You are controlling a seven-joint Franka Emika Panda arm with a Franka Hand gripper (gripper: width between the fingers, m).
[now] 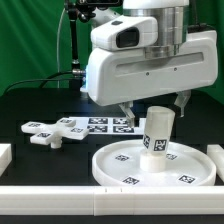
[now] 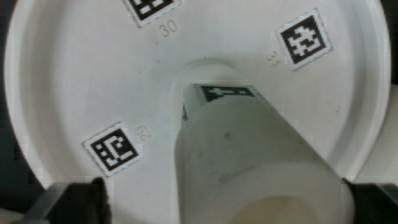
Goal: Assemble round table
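The large round disc (image 1: pixel 120 165) lies flat at the front of the table and fills the wrist view (image 2: pixel 89 80). The short thick cylinder leg (image 1: pixel 158 133) leans at a tilt on it near the middle, a tag on its side; the wrist view shows it from above (image 2: pixel 249 150). My gripper (image 1: pixel 155 108) is open, with its fingers (image 2: pixel 71 205) on either side of the leg's top and the leg between them (image 2: pixel 222 210). One finger is apart from the leg; the other is close to it. The four-armed cross base (image 1: pixel 55 132) lies loose on the table at the exterior view's left.
The marker board (image 1: pixel 105 124) lies flat behind the disc, next to the cross base. White border rails run along the front (image 1: pixel 100 205), the exterior view's left (image 1: pixel 5 155) and its right (image 1: pixel 215 150). A stand and cables rise at the back.
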